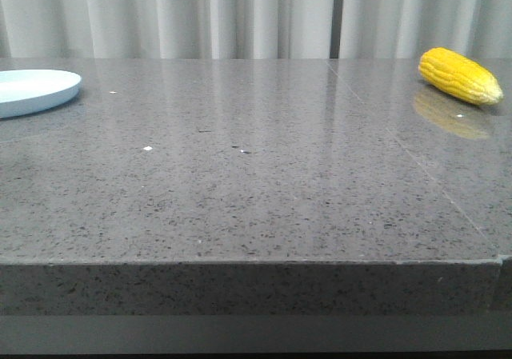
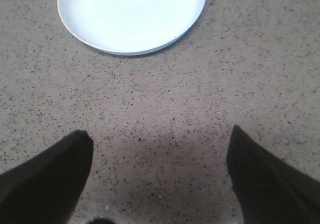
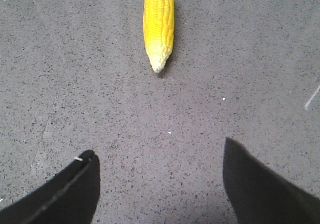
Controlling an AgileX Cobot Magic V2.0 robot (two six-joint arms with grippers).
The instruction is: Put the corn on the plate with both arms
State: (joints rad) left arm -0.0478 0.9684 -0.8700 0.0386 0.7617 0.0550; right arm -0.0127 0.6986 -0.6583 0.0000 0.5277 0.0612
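Yellow corn (image 1: 460,75) lies untouched, well apart from the plate (image 1: 32,91); our right gripper (image 3: 160,184), like the left gripper (image 2: 160,179), hangs spread and must reach it.

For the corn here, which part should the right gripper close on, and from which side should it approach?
Probably the thick yellow middle of the corn, not the paler tapered tip. It lies flat on the table, its tip pointing toward the open right gripper, so come from above with the fingers straddling its width.
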